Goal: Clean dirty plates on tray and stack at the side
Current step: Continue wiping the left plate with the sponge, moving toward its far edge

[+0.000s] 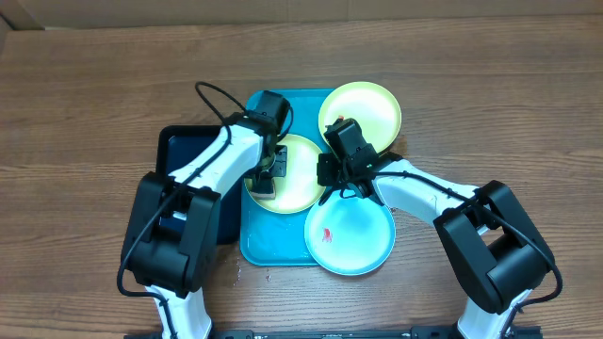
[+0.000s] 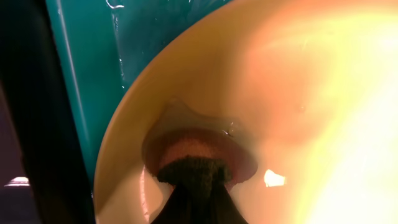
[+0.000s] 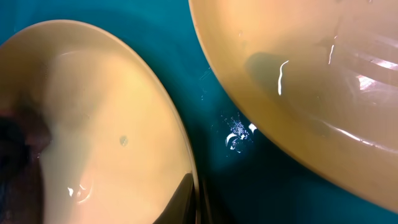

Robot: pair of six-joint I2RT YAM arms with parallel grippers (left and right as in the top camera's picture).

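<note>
Overhead view is showing the tray (image 1: 252, 247) lying on the tabletop (image 1: 94, 85), with a black tray (image 1: 179, 146) just beside its left side. Three plates are resting on the tray. The centre plate (image 1: 297, 193), lime-rimmed, is sitting fully inside it. The far plate (image 1: 372, 104), also lime-rimmed, is overhanging the upper right corner. The blue plate (image 1: 358, 245) is overhanging the lower right edge and carrying a red smear (image 1: 326, 234).

The left gripper (image 1: 264, 181) is reaching down onto the left part of the centre plate. Left wrist view is showing its jaws pressed together on a dark, rough sponge (image 2: 193, 169). The sponge is bearing on the plate's surface, with a reddish ring (image 2: 205, 144) lying around its tip.

The right gripper (image 1: 326, 173) is hanging at the centre plate's right rim, between the three plates. Right wrist view is showing its jaws pressed together, the dark tips sitting just beside that rim. Whether the rim is being pinched cannot be told. Droplets (image 3: 237, 135) are glinting on the bare tray between the two lime plates.
</note>
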